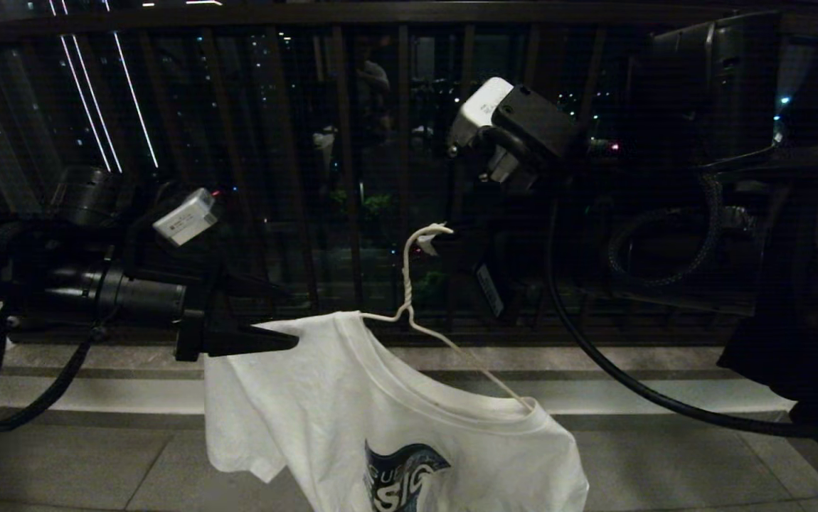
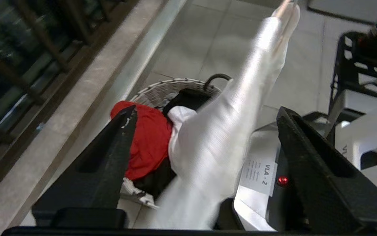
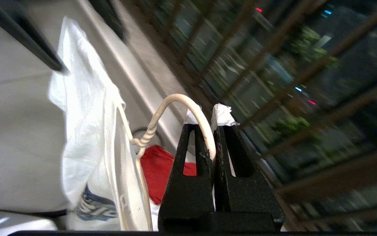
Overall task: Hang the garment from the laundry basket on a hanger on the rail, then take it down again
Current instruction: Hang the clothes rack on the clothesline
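The garment [image 1: 352,405], a white T-shirt with a dark blue chest graphic, hangs tilted on the thin white wire hanger [image 1: 407,284]. My right gripper [image 3: 213,118] is shut on the hanger's hook and holds it up in front of the balcony railing; in the head view that gripper [image 1: 444,245] is dark. At the shirt's left shoulder my left gripper [image 1: 284,316] stands open, and the white cloth [image 2: 224,131] runs loose between its spread fingers [image 2: 119,131]. Below sits the laundry basket [image 2: 172,88], round with white lattice sides. The rail is in view.
A red cloth [image 2: 149,141] and a black garment [image 2: 188,98] fill the basket. The dark brown balcony railing [image 1: 352,178] stands just behind the hanger, above a stone ledge [image 1: 594,359]. My base with its label [image 2: 260,173] is beside the basket. A black cable [image 1: 629,384] sags at right.
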Available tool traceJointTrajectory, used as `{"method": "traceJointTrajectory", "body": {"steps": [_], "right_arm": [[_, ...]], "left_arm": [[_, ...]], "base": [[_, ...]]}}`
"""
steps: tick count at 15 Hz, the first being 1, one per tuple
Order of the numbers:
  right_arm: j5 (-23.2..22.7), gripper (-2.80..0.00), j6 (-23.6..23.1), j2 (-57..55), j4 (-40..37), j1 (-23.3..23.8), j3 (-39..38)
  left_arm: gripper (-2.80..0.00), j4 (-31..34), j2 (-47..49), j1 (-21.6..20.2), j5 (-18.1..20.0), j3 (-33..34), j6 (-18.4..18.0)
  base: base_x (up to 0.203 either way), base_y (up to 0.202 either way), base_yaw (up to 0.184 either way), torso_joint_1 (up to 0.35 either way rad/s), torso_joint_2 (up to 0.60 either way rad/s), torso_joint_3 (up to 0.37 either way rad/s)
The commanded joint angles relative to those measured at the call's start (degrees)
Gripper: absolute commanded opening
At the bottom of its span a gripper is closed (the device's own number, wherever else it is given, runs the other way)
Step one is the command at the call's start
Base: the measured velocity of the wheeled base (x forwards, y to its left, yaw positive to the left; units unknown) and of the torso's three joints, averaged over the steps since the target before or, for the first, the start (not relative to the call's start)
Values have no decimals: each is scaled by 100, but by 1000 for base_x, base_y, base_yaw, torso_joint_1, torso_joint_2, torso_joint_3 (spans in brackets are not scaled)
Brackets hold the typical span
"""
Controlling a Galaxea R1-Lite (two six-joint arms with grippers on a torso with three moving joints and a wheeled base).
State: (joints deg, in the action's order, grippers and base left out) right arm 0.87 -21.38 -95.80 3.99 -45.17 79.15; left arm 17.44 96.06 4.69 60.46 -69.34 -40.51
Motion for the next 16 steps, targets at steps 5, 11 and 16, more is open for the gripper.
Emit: {"method": "traceJointTrajectory", "body": {"steps": [5, 11, 16], "right_arm": [[-131, -280, 20, 62, 18, -1, -22], [-131, -280, 20, 35, 31, -1, -14], [-131, -280, 20, 9, 32, -1, 13]], "left_arm": [[0, -4, 534, 495, -67, -334, -53], [-280, 5, 580, 564, -148, -317, -79], [-280, 5, 573, 560, -148, -293, -79]], "base": [[0, 0, 0, 0, 0, 0], [0, 0, 0, 0, 0, 0], [0, 0, 0, 0, 0, 0]]}}
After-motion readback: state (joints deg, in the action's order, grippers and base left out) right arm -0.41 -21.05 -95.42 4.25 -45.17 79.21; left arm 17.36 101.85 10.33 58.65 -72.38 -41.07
